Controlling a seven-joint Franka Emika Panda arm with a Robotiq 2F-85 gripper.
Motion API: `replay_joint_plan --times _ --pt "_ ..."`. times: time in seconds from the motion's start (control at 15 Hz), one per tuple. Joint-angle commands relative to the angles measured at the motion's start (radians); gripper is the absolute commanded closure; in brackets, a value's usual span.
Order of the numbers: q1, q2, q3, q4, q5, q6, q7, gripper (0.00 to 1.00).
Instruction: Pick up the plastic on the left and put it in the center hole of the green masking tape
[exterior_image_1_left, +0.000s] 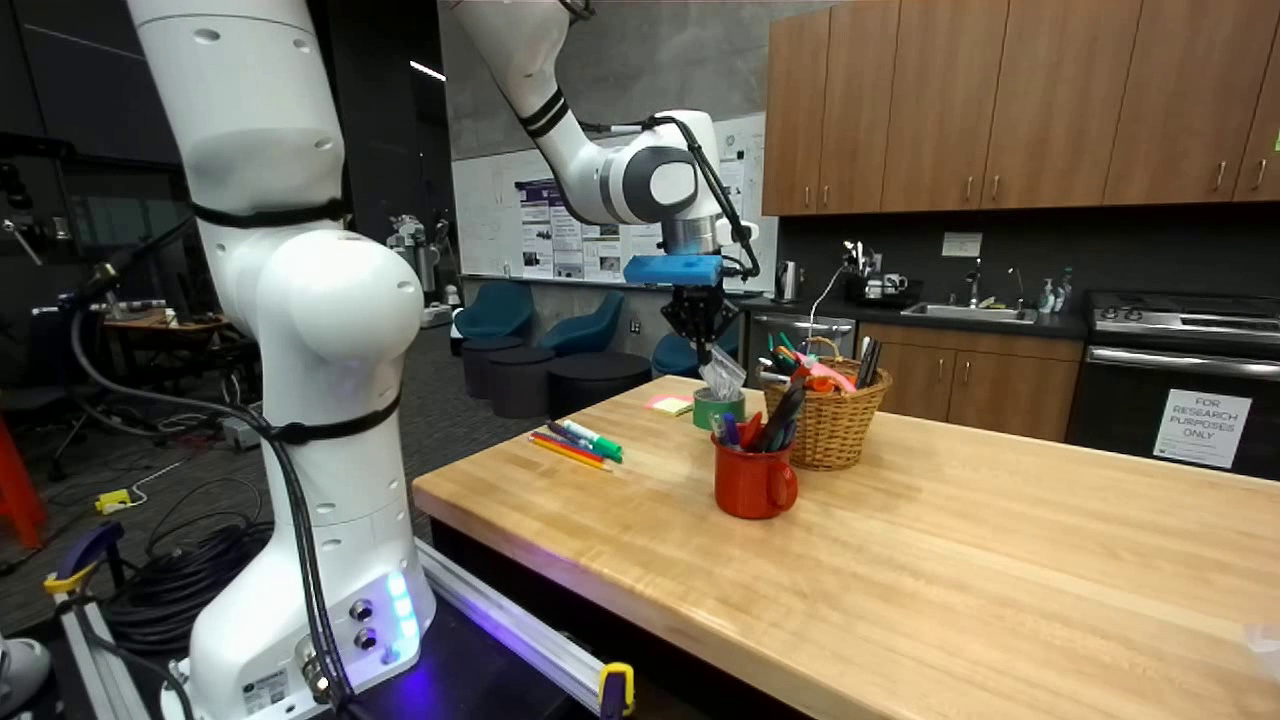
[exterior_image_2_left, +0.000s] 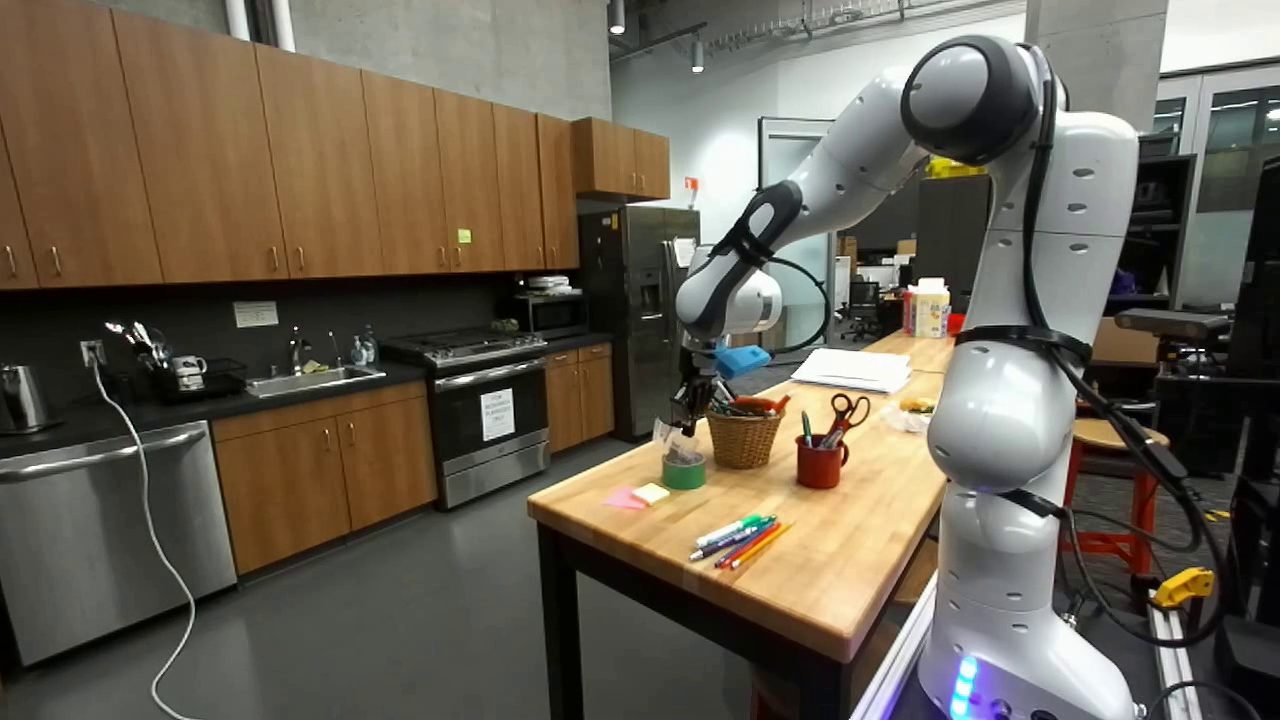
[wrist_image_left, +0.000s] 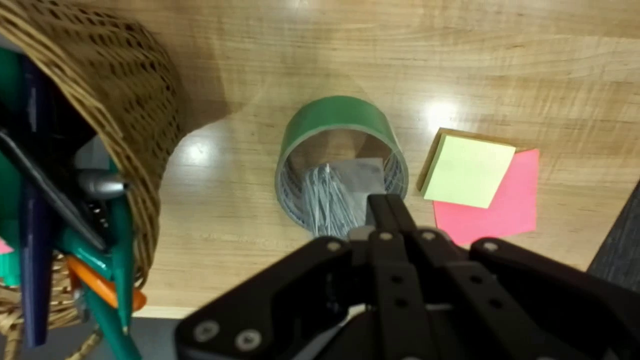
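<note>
The green masking tape (wrist_image_left: 340, 115) lies flat on the wooden table; it also shows in both exterior views (exterior_image_1_left: 718, 408) (exterior_image_2_left: 684, 475). The clear plastic bag (wrist_image_left: 332, 200) of thin silvery strips stands tilted, its lower part inside the tape's centre hole and its upper part above the rim. In both exterior views the bag (exterior_image_1_left: 722, 374) (exterior_image_2_left: 673, 440) rises from the tape to my fingertips. My gripper (wrist_image_left: 385, 197) is shut with the bag's edge at its fingertips, just above the tape; it also shows in both exterior views (exterior_image_1_left: 705, 352) (exterior_image_2_left: 687, 428). The pinched edge is mostly hidden by the fingers.
A wicker basket (wrist_image_left: 145, 75) of pens stands close beside the tape. Yellow sticky notes (wrist_image_left: 467, 170) on a pink sheet (wrist_image_left: 510, 215) lie on its other side. A red mug (exterior_image_1_left: 750, 485) and several pens and pencils (exterior_image_2_left: 740, 540) are on the table (exterior_image_1_left: 950, 560).
</note>
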Motion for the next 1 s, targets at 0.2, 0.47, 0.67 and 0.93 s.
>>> replay_joint_plan --times 0.2,0.47,0.67,0.93 --pt "0.003 0.060 0.018 0.019 0.021 -0.007 -0.006 1.00" --pt "-0.002 0.085 0.026 0.030 0.012 -0.014 0.002 1.00" --pt "-0.003 0.101 0.029 0.042 0.007 -0.023 0.006 1.00" --pt "-0.005 0.120 0.033 0.057 0.009 -0.041 0.006 1.00"
